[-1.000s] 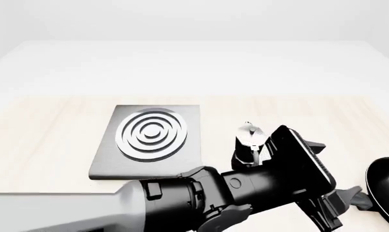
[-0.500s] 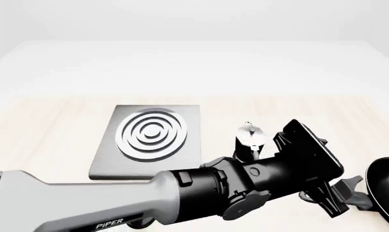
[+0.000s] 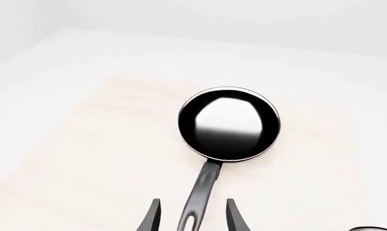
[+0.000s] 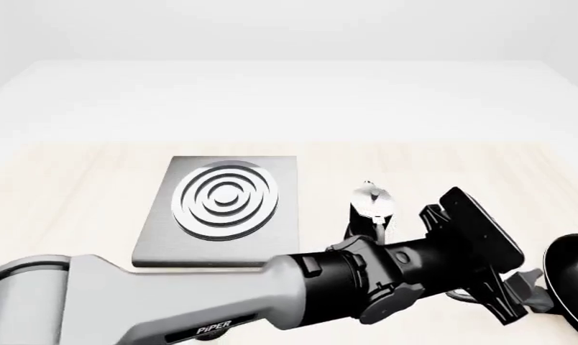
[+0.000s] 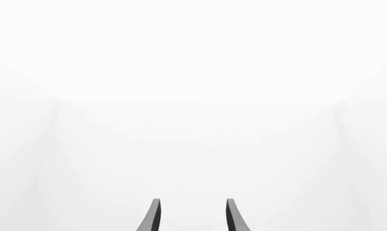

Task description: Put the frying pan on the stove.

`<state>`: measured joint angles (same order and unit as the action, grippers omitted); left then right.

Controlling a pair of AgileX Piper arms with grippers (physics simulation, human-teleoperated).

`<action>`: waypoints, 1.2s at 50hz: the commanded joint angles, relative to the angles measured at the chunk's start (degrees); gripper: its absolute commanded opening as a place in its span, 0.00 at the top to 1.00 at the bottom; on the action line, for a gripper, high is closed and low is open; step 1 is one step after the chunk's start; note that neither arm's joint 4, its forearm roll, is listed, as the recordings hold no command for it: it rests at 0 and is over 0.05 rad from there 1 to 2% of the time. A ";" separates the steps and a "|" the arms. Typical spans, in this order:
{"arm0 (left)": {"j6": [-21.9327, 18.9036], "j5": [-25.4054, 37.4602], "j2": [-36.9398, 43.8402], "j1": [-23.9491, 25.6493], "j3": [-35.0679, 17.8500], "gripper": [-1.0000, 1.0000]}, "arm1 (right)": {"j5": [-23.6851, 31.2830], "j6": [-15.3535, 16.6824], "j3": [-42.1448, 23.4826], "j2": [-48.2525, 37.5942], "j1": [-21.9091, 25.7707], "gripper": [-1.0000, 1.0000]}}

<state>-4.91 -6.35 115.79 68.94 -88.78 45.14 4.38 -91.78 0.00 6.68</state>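
Pale wood bench [image 3: 84, 159] fills the left wrist view: the frying pan [image 3: 229, 123] lies straight ahead, its long handle running back between the spread left fingers [image 3: 151, 217], not yet pinched. From the front, the left gripper [image 4: 515, 295] reaches the pan at far right, well apart from the stove [image 4: 222, 208]. Right wrist view shows only blank white beyond spread right fingers [image 5: 152, 216].
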 commanded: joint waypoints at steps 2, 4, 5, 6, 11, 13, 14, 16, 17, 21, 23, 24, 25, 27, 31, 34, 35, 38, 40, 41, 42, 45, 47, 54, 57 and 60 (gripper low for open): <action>-0.24 1.63 3.02 0.12 -2.69 0.00 | -0.06 -0.38 -0.38 0.00 -0.68 0.00; -0.29 2.04 3.56 0.05 -3.30 0.00 | -0.08 -0.38 -0.44 0.00 -0.75 0.00; -0.29 2.04 3.56 0.05 -3.31 0.00 | -0.08 -0.38 -0.44 0.00 -0.75 0.00; -0.35 2.28 3.85 0.00 -3.69 0.00 | -0.09 -0.38 -0.47 0.00 -0.79 0.00; -0.43 3.29 4.93 -0.06 -5.16 0.00 | -0.11 -0.37 -0.57 0.00 -0.97 0.00; -0.68 3.59 5.42 -0.11 -5.58 0.00 | -0.14 -0.32 -0.66 0.00 -1.08 0.00; -0.72 3.82 5.69 -0.17 -5.91 0.00 | -0.17 -0.40 -0.76 0.00 -1.21 0.00; -0.82 4.23 6.14 -0.28 -6.49 0.00 | -0.19 -0.43 -0.84 0.00 -1.36 0.00; -0.90 4.57 6.59 -0.43 -7.10 0.00 | -0.21 -0.44 -0.90 0.00 -1.36 0.00; -1.04 5.22 7.34 -0.56 -8.18 0.00 | -0.26 -0.29 -0.97 0.00 -1.27 0.00; -1.11 5.68 7.81 -0.49 -8.83 0.00 | -0.28 -0.31 -1.03 0.00 -1.25 0.00; -1.14 5.90 8.04 -0.44 -9.12 0.00 | -0.29 -0.28 -1.03 0.00 -1.23 0.00; -1.16 6.09 8.26 -0.42 -9.43 0.00 | -0.30 -0.27 -1.04 0.00 -1.20 0.00; -1.26 6.55 8.83 -0.44 -10.16 0.00 | -0.32 -0.21 -1.07 0.00 -1.07 0.00; -1.20 7.17 9.63 -0.40 -11.11 0.00 | -0.35 -0.08 -1.07 0.00 -0.88 0.00; -1.39 7.97 10.72 -0.35 -12.26 0.00 | -0.38 -0.20 -1.15 0.00 -0.89 0.00; -1.47 8.29 10.99 -0.29 -12.65 0.00 | -0.37 -0.18 -1.13 0.00 -0.87 0.00; -1.55 8.74 11.36 -0.24 -13.32 0.00 | -0.38 -0.10 -1.11 0.00 -0.77 0.00; -1.55 9.10 11.62 -0.05 -13.69 0.00 | -0.40 -0.06 -1.15 0.00 -0.70 0.00; -1.66 9.31 11.87 0.03 -13.94 0.00 | -0.42 -0.06 -1.18 0.00 -0.69 0.00; -1.68 9.46 12.07 0.07 -14.17 0.00 | -0.42 -0.05 -1.19 0.00 -0.68 0.00; -1.74 9.91 12.57 0.17 -14.81 0.00 | -0.44 -0.20 -1.23 0.00 -0.63 0.00; -1.63 10.37 12.77 0.42 -15.44 0.00 | -0.45 0.07 -1.15 0.00 -0.35 0.00; -1.92 11.69 14.33 0.74 -17.40 0.00 | -0.56 0.29 -1.39 0.00 -0.33 0.00; -2.03 12.55 15.10 0.88 -18.63 0.00 | -0.57 0.39 -1.35 0.00 -0.18 0.00; -2.15 12.95 15.44 0.88 -19.19 0.00 | -0.58 0.34 -1.36 0.00 -0.09 0.00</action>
<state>-6.71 4.76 129.39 69.51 -105.34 44.63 4.58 -93.06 0.00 6.33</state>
